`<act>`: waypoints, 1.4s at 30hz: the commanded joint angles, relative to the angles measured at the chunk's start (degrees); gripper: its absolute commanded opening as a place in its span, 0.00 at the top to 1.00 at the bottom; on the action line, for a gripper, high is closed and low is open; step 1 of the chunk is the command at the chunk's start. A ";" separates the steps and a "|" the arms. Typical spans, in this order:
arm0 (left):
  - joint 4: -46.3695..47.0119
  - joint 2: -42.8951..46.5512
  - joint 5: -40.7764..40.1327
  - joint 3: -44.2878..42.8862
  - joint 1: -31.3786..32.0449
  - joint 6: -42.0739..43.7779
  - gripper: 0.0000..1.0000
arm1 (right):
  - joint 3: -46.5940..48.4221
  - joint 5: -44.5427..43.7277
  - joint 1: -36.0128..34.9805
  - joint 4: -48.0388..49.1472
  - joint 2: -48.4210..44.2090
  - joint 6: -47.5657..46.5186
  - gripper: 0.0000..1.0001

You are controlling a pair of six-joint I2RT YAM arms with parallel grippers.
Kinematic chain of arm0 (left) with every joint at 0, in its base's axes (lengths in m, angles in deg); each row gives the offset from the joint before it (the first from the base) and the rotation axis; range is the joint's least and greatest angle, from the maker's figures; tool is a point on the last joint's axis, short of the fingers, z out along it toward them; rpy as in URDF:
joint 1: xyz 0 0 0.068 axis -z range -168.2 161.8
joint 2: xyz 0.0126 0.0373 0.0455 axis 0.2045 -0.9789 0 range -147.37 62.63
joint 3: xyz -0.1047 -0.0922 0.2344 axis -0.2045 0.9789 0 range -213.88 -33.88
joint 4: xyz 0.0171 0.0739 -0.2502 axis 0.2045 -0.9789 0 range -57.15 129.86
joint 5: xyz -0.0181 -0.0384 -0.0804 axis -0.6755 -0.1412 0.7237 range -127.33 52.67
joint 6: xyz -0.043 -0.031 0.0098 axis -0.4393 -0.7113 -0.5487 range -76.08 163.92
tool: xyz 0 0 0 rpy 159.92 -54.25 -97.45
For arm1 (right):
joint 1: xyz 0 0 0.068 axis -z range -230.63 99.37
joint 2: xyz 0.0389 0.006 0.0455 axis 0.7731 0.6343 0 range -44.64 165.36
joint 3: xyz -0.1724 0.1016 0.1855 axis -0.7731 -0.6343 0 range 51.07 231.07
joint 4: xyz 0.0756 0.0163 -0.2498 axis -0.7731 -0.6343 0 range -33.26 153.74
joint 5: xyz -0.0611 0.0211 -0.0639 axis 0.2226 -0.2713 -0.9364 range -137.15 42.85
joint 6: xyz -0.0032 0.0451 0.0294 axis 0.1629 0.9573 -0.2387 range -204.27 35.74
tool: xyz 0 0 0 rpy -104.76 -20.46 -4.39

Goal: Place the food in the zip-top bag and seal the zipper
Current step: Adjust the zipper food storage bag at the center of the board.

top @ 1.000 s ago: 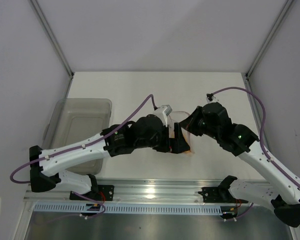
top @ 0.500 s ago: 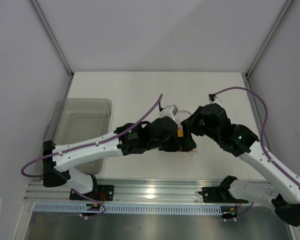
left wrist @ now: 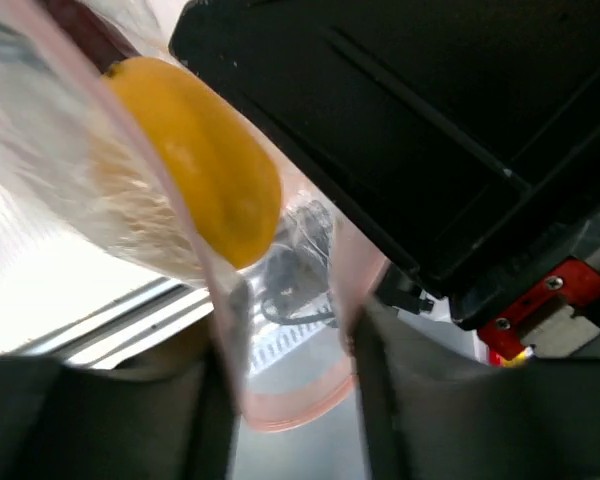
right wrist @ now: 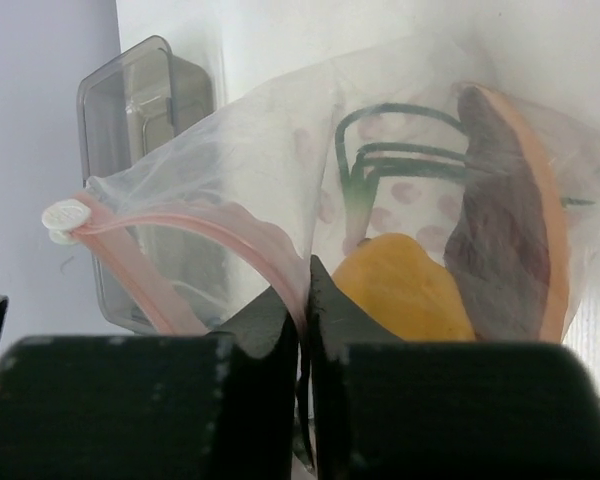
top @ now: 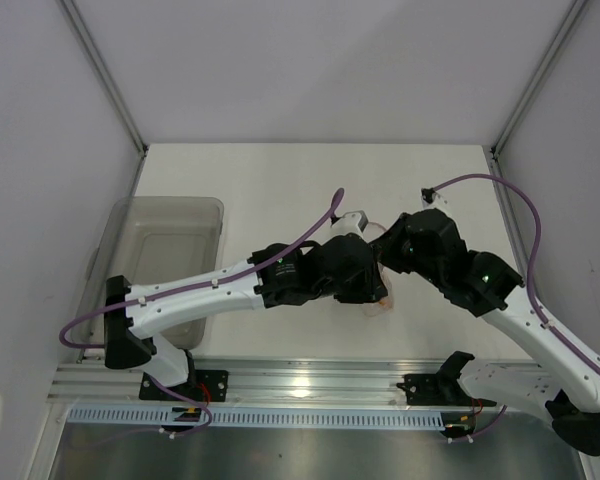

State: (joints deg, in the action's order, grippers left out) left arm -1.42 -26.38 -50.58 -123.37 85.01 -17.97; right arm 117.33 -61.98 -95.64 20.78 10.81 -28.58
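Pinkish zipper (right wrist: 230, 227) is running leftward from the right gripper (right wrist: 304, 300), which is clamping it. The left gripper (left wrist: 290, 400) is straddling the same strip, jaws apart; the food (right wrist: 410, 290) is lying inside the zip-top bag (right wrist: 270, 130).

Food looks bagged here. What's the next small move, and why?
Probably close the left gripper fully on the zipper: the pink strip lies between its parted jaws, the right gripper pinches the strip, and the yellow fruit sits inside the zip-top bag.
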 commanded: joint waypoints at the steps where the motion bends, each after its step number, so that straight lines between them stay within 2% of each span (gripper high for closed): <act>1: -0.30 0.15 -0.55 -1.83 0.18 0.98 0.58 | 2.38 -0.82 -0.34 1.83 -1.65 -1.54 0.91; 2: -0.56 0.24 -0.54 -1.56 0.18 0.98 0.71 | 2.38 -0.55 -0.34 2.00 -1.65 -2.32 0.86; 3: -0.65 0.33 -0.46 -1.56 0.27 1.15 0.76 | 2.38 0.15 -0.42 2.26 -1.56 -2.77 0.76; 4: -0.73 0.24 -0.45 -1.39 0.18 1.42 0.81 | 2.47 0.41 -0.34 2.44 -1.48 -3.29 0.72; 5: -1.08 0.42 -0.45 -1.47 0.27 1.59 0.91 | 2.73 0.76 -0.34 2.53 -1.48 -4.34 0.67; 6: -2.39 0.51 -0.72 -1.91 0.18 1.86 0.97 | 2.91 1.20 -0.34 2.27 -1.30 -4.96 0.59; 7: -2.75 0.51 -0.81 -1.74 0.18 2.21 1.00 | 3.17 1.12 -0.25 2.09 -1.21 -5.58 0.55; 9: -3.37 1.21 -0.98 -1.30 0.27 3.61 1.00 | 4.40 0.94 -0.16 1.04 -1.04 -7.95 0.47; 13: -2.93 2.70 0.16 -0.68 0.27 8.79 1.00 | 7.56 1.38 0.63 -0.54 -1.47 -14.44 0.37; 18: -3.38 2.79 5.06 -3.05 0.18 19.84 0.99 | 11.78 2.35 2.82 -3.35 -2.79 -22.53 0.32; 27: -1.17 7.89 17.29 -0.25 0.00 36.29 0.99 | 14.87 8.84 6.17 -6.79 -2.79 -30.45 0.33; 32: -2.23 11.40 20.63 2.04 -0.17 40.08 1.00 | 13.64 8.76 6.78 -8.11 -4.28 -32.38 0.33; 38: -7.13 14.83 26.51 2.48 -0.61 44.56 0.99 | 10.91 14.29 6.96 -7.50 -7.09 -34.41 0.35; 42: -8.73 18.52 30.47 2.75 -0.70 46.68 1.00 | 7.93 25.53 6.96 -4.16 -8.50 -36.42 0.37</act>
State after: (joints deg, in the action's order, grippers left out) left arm -9.53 -12.15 -25.62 -120.33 84.62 24.41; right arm 126.71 -45.98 -88.74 13.40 3.33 -62.05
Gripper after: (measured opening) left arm 0.005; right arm 0.641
